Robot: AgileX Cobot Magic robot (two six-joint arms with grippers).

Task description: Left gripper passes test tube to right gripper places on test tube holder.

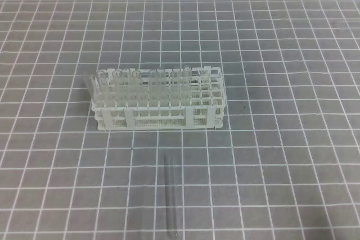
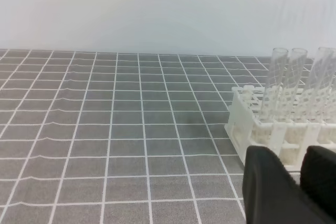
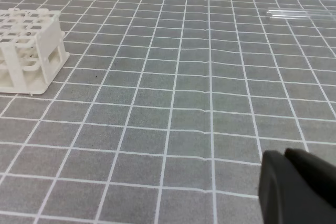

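Exterior high view: the test tube lies flat on the bench, well in front of the test tube holder and apart from it, its length running toward the camera. The holder stands near the middle of the gridded mat, its left and middle rows already filled with other tubes, its right columns open. Only a bit of my right arm shows in this view, so I judge the task not yet begun: pickup, handover and placing all remain. In the left wrist view, my left gripper appears only as two dark fingers at the lower right edge, set slightly apart with nothing between them, low over the bench just beside the holder's end. In the right wrist view, my right gripper shows as a dark mass at the lower right corner; I cannot tell whether it is spread or pressed together. Other glassware lies far off at the upper right.
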